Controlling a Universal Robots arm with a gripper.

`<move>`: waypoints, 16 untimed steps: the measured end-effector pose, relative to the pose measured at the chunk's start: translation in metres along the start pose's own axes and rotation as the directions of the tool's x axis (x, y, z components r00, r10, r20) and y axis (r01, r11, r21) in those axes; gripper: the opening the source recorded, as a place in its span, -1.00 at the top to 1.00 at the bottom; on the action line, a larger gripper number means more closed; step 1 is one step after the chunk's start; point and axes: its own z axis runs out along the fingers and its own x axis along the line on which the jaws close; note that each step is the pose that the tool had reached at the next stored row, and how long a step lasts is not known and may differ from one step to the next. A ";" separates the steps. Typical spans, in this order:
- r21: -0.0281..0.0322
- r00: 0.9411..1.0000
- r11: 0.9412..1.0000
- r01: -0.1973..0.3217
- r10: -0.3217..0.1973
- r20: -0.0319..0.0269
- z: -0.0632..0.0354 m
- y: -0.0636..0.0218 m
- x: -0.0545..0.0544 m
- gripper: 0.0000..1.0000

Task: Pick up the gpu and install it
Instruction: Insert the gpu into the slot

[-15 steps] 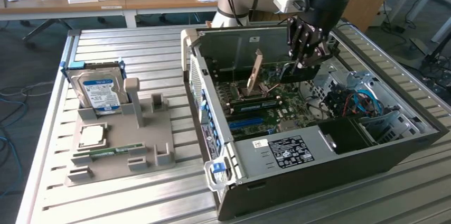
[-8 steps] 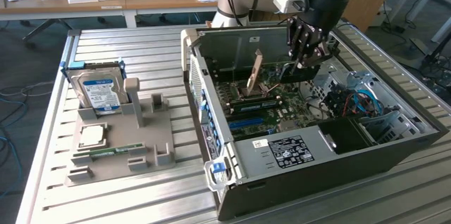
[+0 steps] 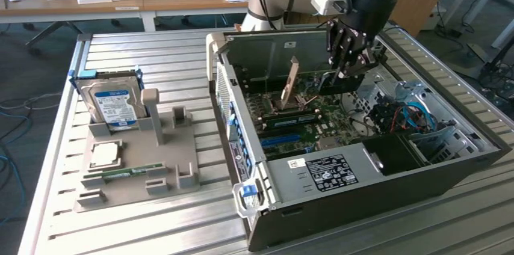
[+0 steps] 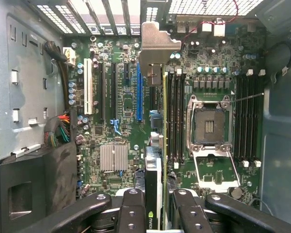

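One gpu [image 4: 153, 167], edge-on, in gripper [image 4: 154, 208]

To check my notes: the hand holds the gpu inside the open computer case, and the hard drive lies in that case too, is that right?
Not quite: the hard drive stands in the grey holder outside the case, as the exterior view shows. The hand does hold the gpu inside the case.

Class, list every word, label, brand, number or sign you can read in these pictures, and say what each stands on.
No words or numbers can be read.
gpu: small swirl logo, no letters legible.
hard drive: blue-and-white label, print too small.
power supply: black-and-white label, print too small.
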 end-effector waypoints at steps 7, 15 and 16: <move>0.000 1.000 1.000 0.000 0.000 0.000 0.0014 0.0026 0.000 0.47; 0.013 1.000 1.000 0.001 -0.001 0.000 0.0103 0.0112 0.000 0.47; 0.015 1.000 1.000 0.001 -0.001 0.000 0.0115 0.0123 0.000 0.47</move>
